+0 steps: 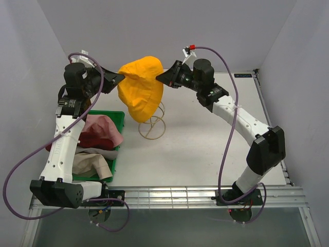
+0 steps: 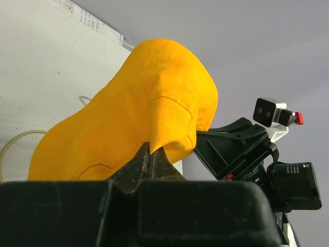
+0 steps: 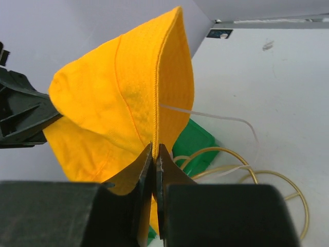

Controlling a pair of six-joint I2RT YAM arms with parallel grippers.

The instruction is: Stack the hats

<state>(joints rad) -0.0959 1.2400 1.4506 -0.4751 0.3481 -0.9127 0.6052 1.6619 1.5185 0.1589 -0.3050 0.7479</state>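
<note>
The yellow-orange hat (image 1: 140,92) hangs in the air between both grippers, above the gold wire sphere frame (image 1: 152,126). My left gripper (image 1: 121,77) is shut on its left edge; in the left wrist view the hat (image 2: 128,118) is pinched at the gripper (image 2: 150,147). My right gripper (image 1: 159,77) is shut on its right brim; in the right wrist view the gripper (image 3: 156,149) clamps the hat's (image 3: 123,103) seam. A pale pink hat (image 1: 105,128), a dark red hat (image 1: 95,140) and a beige hat (image 1: 92,163) lie in the green tray (image 1: 119,117). The grey hat is hardly visible.
The green tray sits at the left by my left arm. The gold wire frame also shows in the right wrist view (image 3: 247,170) with a thin white strand (image 3: 226,119) above it. Table edge rail (image 1: 169,196) runs along the front.
</note>
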